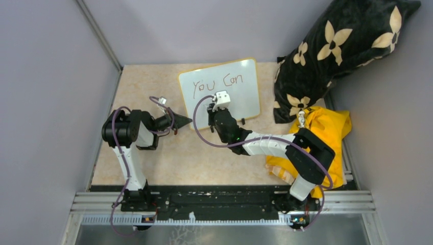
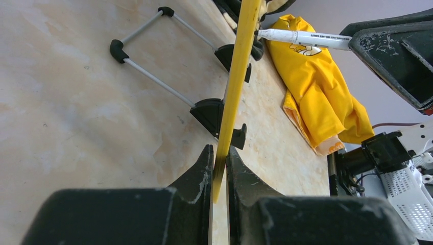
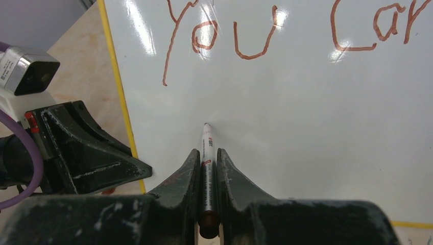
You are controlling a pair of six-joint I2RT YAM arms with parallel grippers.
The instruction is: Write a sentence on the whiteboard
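— Beige bench (image 1: 178,163), left to right: who holds what?
— Toward the back, the left gripper (image 2: 218,168) pinches the whiteboard (image 1: 240,102) by its frame; the right gripper (image 3: 207,153) clamps a marker (image 3: 206,138), tip at the board.
— Progress?
— Its sentence (image 1: 217,81) reads "You Can"; more seemingly remains. Long side runs left-right, face toward the arms.

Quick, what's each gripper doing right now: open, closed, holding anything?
Left gripper: closed, holding the whiteboard by its yellow edge.
Right gripper: closed, holding the marker.
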